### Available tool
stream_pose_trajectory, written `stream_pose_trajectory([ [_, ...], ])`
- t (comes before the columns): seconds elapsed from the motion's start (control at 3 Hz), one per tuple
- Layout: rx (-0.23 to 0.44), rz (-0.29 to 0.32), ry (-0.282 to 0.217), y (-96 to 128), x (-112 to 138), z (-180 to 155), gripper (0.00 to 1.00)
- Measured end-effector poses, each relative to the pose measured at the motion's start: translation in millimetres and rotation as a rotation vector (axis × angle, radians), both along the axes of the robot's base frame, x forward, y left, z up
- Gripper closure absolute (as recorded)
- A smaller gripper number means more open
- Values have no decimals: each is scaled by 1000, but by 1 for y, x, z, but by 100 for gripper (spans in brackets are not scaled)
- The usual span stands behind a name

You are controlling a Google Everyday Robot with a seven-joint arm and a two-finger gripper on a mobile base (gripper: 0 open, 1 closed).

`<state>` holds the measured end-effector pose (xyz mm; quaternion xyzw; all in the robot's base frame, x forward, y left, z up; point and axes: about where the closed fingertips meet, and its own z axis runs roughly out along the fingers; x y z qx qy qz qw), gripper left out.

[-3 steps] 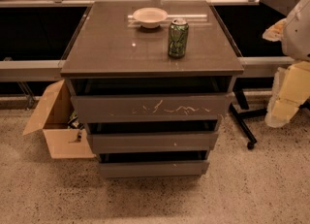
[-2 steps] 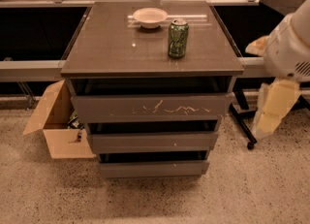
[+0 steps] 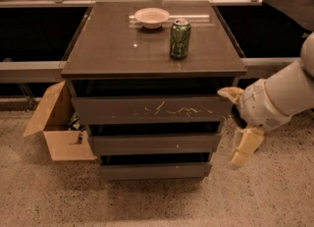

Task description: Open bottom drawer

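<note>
A low grey-brown cabinet [image 3: 113, 49] with three handleless drawers stands on a speckled floor [image 3: 157, 204], seen from above and in front. The bottom drawer [image 3: 156, 171] is the lowest and narrowest front, plain and unmarked, sitting just above the floor under a dark gap. Above it is the middle drawer [image 3: 154, 143] with a small white speck, and above that the top drawer [image 3: 152, 109], the widest, with white scratch marks.

The robot's white arm [image 3: 284, 93] reaches in from the right edge. Its gripper [image 3: 239, 120] hangs just beside the cabinet's right side, level with the top and middle drawers, its two cream fingers [image 3: 248, 147] spread wide apart and holding nothing.

A green drink can [image 3: 180, 38] and a shallow white bowl [image 3: 151, 17] stand on the cabinet top. An open cardboard box [image 3: 59, 123] sits on the floor at the left.
</note>
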<state>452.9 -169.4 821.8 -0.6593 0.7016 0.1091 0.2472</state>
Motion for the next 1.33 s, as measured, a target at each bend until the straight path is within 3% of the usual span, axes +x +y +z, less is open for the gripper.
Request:
stream_pose_trajectory([
  [0.33, 111, 27, 34, 13, -3, -44, 0],
  [1.0, 146, 40, 51, 15, -5, -58, 0],
  [1.33, 146, 77, 86, 7, -8, -136, 0],
])
